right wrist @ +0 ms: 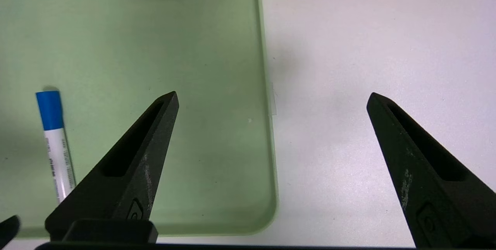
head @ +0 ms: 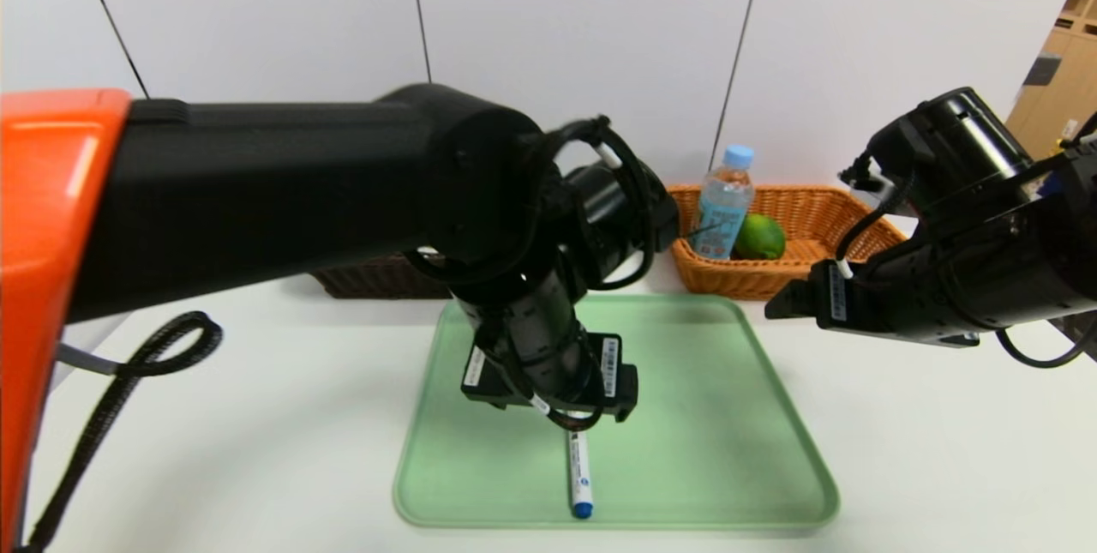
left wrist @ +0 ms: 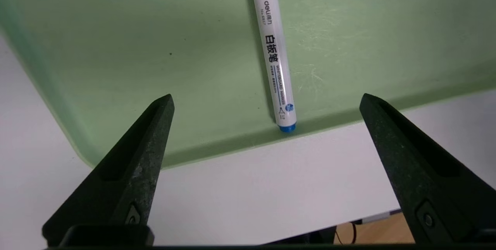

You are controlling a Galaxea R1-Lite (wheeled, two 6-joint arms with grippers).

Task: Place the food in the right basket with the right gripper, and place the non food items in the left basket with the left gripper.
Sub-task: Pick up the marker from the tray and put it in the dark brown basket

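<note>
A white whiteboard marker with blue ends (head: 580,471) lies on the green tray (head: 728,416), one end against the tray's near rim. My left gripper (head: 553,394) hangs just above the tray, over the marker's far end. In the left wrist view it (left wrist: 266,96) is open and empty, with the marker (left wrist: 277,60) ahead between the fingers. My right gripper (head: 797,300) is raised beside the tray's right edge. In the right wrist view it (right wrist: 273,94) is open and empty over the tray's rim (right wrist: 267,133), and the marker (right wrist: 58,153) shows there too.
A light wicker basket (head: 806,210) stands at the back right with a water bottle (head: 722,206) and a green lime (head: 758,236) in it. A dark brown basket (head: 377,279) stands at the back left, mostly hidden behind my left arm. The white table surrounds the tray.
</note>
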